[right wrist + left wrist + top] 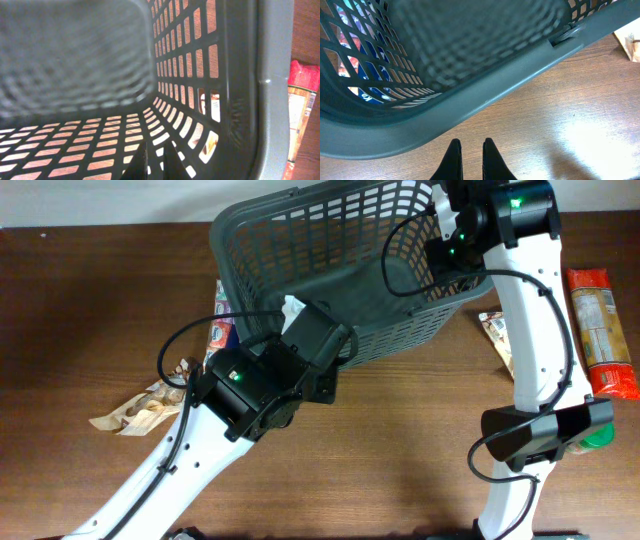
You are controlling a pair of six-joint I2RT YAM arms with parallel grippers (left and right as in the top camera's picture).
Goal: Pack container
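The left end effector (469, 146) hung nearly closed beside the basket (300, 240), the right end effector's state unclear.

Container (80, 55) floor blurred; right fingers (170, 162) cropped.

**Where everything sits**

We see the basket (330, 250) at the far centre of the counter (90, 310). The left end effector (469, 150) sits just outside its near rim; the right end effector (150, 167) reaches inside at its right end. A packet (222, 320) lies against the basket's left side, another packet (140, 408) nearer and left. Right of the basket lie a small packet (496, 335) and, farther right, a long packet (600, 330).
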